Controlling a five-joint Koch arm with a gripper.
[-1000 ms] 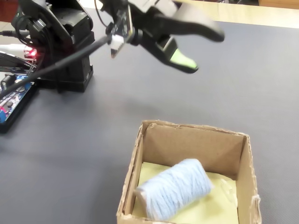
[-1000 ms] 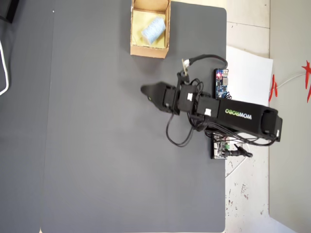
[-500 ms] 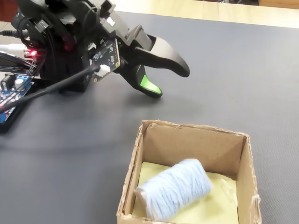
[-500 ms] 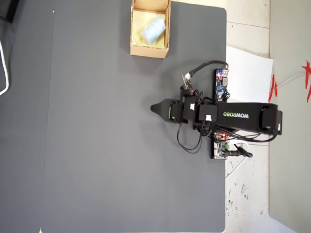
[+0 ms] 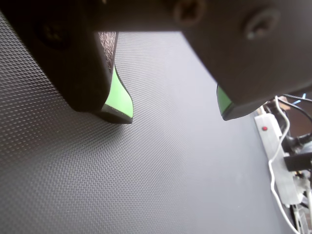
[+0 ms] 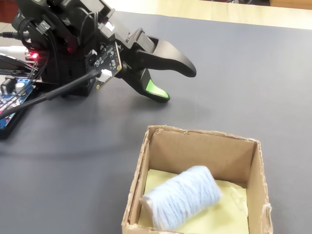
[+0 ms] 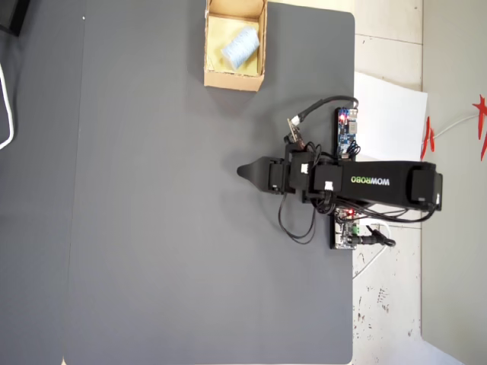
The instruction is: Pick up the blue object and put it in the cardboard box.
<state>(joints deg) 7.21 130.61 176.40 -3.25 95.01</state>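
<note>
— Jaws first: how does your gripper (image 6: 178, 85) stand?

— Apart, and holding nothing. In the wrist view your gripper (image 5: 178, 114) shows two black fingers (image 5: 85, 63) with green pads (image 5: 119, 97), and bare textured mat (image 5: 146, 185) fills the gap between them. In the fixed view it sits in the upper middle of the frame, low over the mat.

— Where's your blue object (image 6: 181, 197)?

— Lower middle of the fixed view, lying on its side inside the cardboard box (image 6: 204, 151), on the pale yellow floor. In the overhead view you'll find the cardboard box (image 7: 234, 78) at the top centre with the blue object (image 7: 240, 47) in it, well apart from your gripper (image 7: 243, 172), which sits mid-frame.

— Anything else around?

— A white power strip (image 5: 280, 161) at the right edge of the wrist view.
</note>
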